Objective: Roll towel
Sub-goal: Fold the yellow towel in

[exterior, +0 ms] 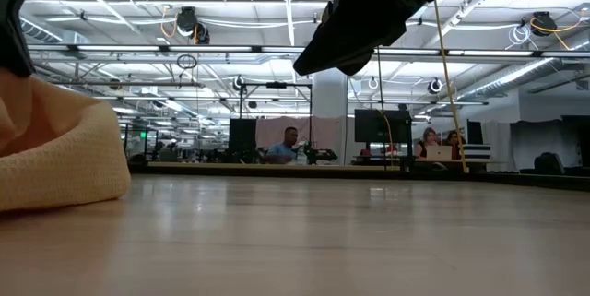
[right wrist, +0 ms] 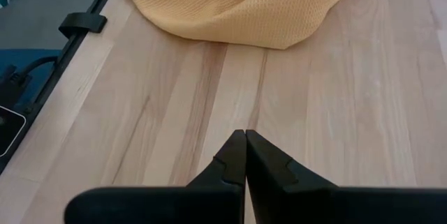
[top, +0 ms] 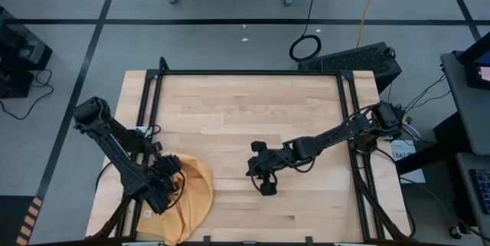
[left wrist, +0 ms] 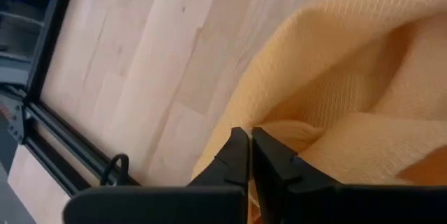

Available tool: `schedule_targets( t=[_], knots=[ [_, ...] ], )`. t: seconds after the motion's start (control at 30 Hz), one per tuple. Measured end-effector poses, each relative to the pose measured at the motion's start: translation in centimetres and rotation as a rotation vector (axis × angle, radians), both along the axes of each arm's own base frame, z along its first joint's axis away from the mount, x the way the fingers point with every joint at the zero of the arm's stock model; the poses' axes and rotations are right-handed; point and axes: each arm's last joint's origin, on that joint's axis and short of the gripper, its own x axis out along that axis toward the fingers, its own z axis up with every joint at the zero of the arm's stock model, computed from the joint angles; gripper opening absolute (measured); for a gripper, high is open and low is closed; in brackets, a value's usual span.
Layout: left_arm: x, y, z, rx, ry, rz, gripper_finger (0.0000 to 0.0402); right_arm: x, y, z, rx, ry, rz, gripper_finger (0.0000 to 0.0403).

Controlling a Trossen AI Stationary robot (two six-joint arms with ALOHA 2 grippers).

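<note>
The mustard-yellow towel (top: 195, 192) lies bunched at the table's near left corner. It also shows in the low view (exterior: 55, 148) and in the right wrist view (right wrist: 237, 8). My left gripper (top: 168, 175) stands over the towel's left part with its fingers together (left wrist: 246, 140). My right gripper (top: 266, 187) is shut and empty (right wrist: 244, 139). It hangs above the bare wood at the table's middle, to the right of the towel, and shows at the top of the low view (exterior: 341, 52). My left gripper is shut at a fold of the towel (left wrist: 283, 132) on the towel's left part, coming from above and slanting down. Whether it has one layer or several, I cannot tell. In the low view the cloth rises toward the gripper (exterior: 23, 93), and the rest lies bunched on the table.
Black frame rails (top: 149, 116) run along the table's left, far and right sides. A black clip (right wrist: 82, 23) sits on the rail near the towel. Bare wood (top: 253, 116) lies between the towel and the far edge. People sit in the room beyond (exterior: 288, 144).
</note>
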Motion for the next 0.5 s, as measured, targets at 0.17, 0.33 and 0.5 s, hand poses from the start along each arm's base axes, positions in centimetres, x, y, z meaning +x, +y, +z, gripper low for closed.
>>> schedule_targets(
  t=[0.17,0.33,0.5],
  knots=[
    [0.9,-0.4,2.3,0.048,-0.070,-0.092,0.0005,0.1,-0.2,0.0,-0.051,-0.014,-0.050,0.0000],
    [2.5,-0.3,5.2,0.152,-0.156,-0.219,0.0005,0.5,-0.5,0.5,-0.119,-0.099,-0.141,0.0000],
    [4.9,0.5,7.3,0.251,-0.199,-0.322,0.0005,1.6,-0.2,2.4,-0.048,-0.323,-0.164,0.0000]
  ],
)
